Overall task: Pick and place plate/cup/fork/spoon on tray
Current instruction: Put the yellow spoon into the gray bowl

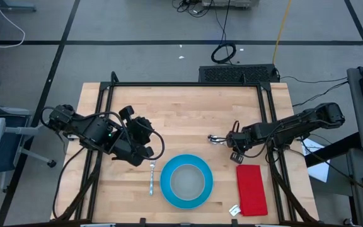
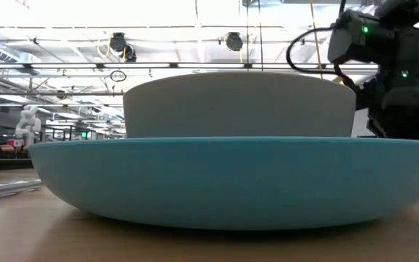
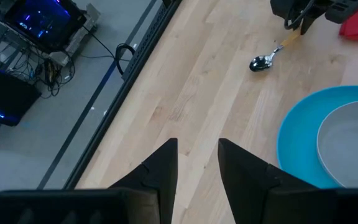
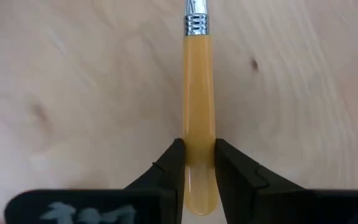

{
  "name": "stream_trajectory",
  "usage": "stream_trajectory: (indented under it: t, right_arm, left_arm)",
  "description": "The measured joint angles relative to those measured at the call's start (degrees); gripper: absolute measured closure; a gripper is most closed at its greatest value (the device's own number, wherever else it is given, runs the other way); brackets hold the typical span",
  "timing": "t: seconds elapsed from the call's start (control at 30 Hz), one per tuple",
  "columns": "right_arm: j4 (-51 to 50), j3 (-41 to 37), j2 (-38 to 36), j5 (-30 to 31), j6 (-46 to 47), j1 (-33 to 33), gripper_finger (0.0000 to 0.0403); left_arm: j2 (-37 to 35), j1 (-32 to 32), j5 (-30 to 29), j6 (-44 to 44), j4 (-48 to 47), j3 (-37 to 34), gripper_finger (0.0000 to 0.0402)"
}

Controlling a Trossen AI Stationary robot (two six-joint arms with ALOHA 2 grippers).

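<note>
A pale wooden-plank table (image 1: 188, 120) framed by black rails carries the large flat round bright-blue plate (image 1: 186, 181), the landmark here; the low round pale-grey cup (image 1: 187, 180) sits in the plate's middle, its wall rising above the blue rim in the low view; the slim silvery fork (image 1: 152, 178) lies on the wood just left of the plate; a red rectangular cloth (image 1: 251, 189) lies to the plate's right; the small spoon with a shiny metal bowl and orange-tan handle (image 4: 199, 112) is held just above the wood beyond the plate and to its right, and the right gripper (image 4: 198, 163) is clamped on that handle's end, fingers pressing both sides; the left gripper (image 3: 197, 163) hovers left of the plate, beyond the fork, fingers apart and holding nothing; around the table, grey floor crossed by dark lines and black cables (image 1: 223, 52); the low view shows a bright ceiling with pipes.
</note>
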State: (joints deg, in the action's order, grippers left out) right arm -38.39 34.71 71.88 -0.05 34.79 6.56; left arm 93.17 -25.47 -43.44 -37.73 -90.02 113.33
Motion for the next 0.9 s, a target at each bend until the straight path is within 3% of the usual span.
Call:
stream_trajectory:
  t: [0.27, 0.57, 0.9]
  right_arm:
    - [-3.6, 5.8, 0.0, 0.0, 0.7, 2.5, 0.0344]
    - [-14.9, 15.5, 0.0, 0.0, 5.7, 8.7, 0.0344]
    - [-15.2, 26.7, 1.7, -3.0, 13.2, 16.8, 0.0344]
  left_arm:
    - [0.0, 0.0, 0.0, 0.0, 0.0, 0.0, 0.0279]
    - [0.0, 0.0, 0.0, 0.0, 0.0, 0.0, 0.0279]
    - [0.0, 0.0, -0.1, 0.0, 0.0, 0.0, 0.0279]
